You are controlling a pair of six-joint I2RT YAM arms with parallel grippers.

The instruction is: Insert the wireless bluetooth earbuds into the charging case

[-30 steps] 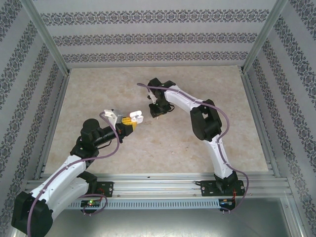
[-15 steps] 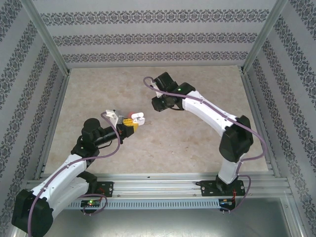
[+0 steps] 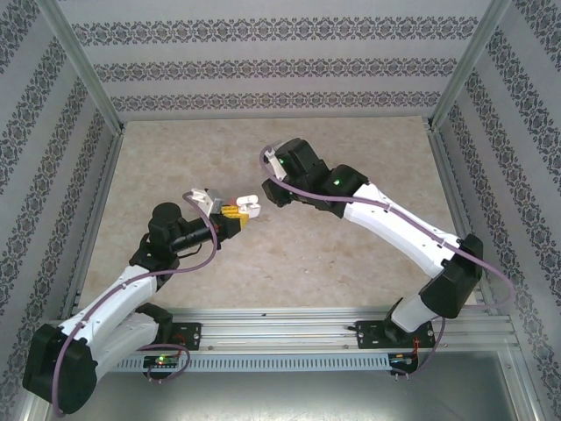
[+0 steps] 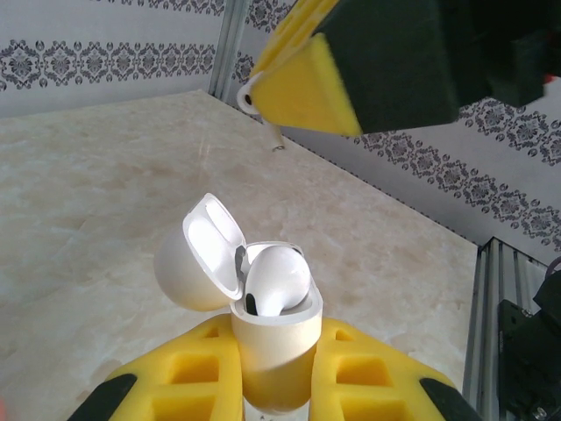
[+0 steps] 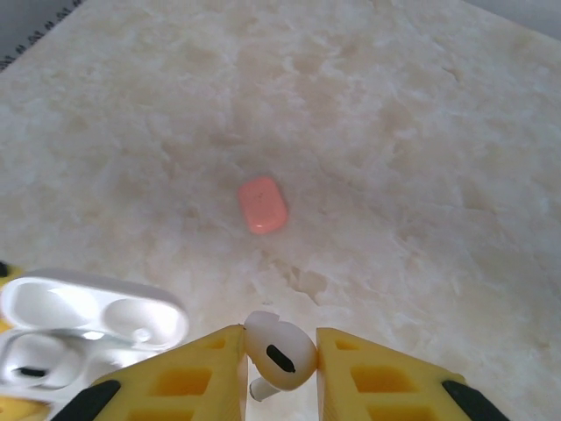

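The left gripper [image 3: 235, 215] is clamped on the white case [image 4: 272, 338], holding it upright above the surface [image 5: 438, 132] with its lid [image 4: 210, 254] swung open. One white earbud [image 4: 279, 279] sits in a socket. The right gripper [image 5: 280, 344] hangs just beside the case, its yellow fingers [image 5: 368, 368] pinched on a second white earbud [image 5: 279, 351], stem down. A coral-red piece [image 5: 262, 204] lies alone on the surface below.

The white charging case [image 4: 273, 338] stands open at lower centre, one white earbud [image 4: 279, 281] seated inside. A second white earbud [image 5: 279, 351] is at bottom centre; a coral-red piece [image 5: 262, 204] lies mid-frame.
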